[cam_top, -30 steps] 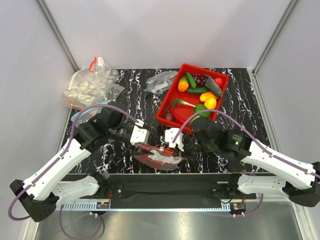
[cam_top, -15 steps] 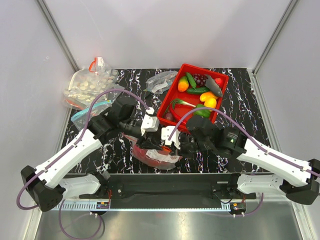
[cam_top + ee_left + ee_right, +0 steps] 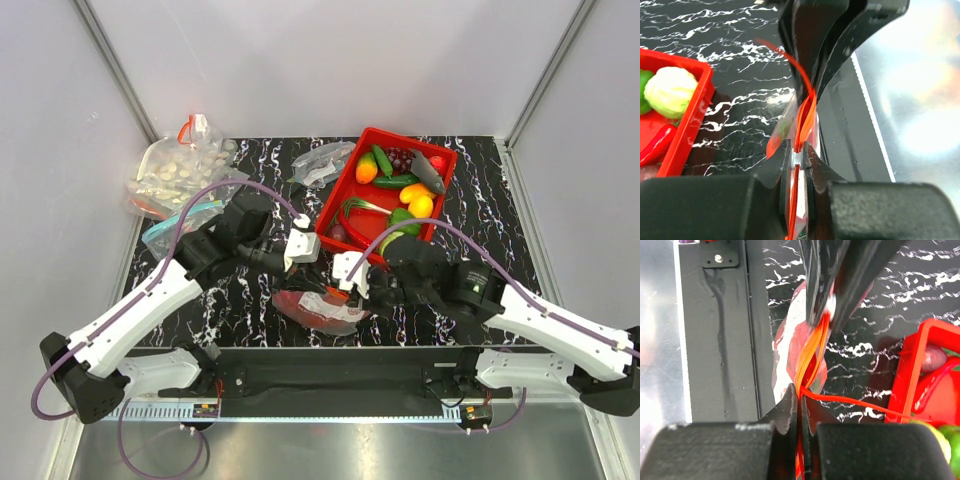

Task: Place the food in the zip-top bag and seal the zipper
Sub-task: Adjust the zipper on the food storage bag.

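Note:
The zip-top bag (image 3: 322, 310) lies near the table's front edge with red food (image 3: 312, 314) inside it. Its red-orange zipper (image 3: 807, 112) is lifted and stretched between both grippers. My left gripper (image 3: 797, 159) is shut on the zipper's small white slider. In the right wrist view my right gripper (image 3: 801, 390) is shut on the strip at the bag's (image 3: 785, 347) mouth, a thin red strand trailing off to the right. From above, the left gripper (image 3: 314, 280) and right gripper (image 3: 340, 290) meet over the bag. More food (image 3: 410, 195) fills the red tray (image 3: 352, 178).
A bag of pale round pieces (image 3: 178, 168) and a clear bag with a teal strip (image 3: 178, 226) lie at the back left. Another crumpled clear bag (image 3: 322, 162) sits left of the tray. The tray's corner (image 3: 692, 117) is close to the grippers. A black rail (image 3: 330, 378) borders the front.
My left arm moved slightly at the bag's mouth, and its jaws closed on the zipper slider. The right gripper stayed shut on the strip and barely moved.

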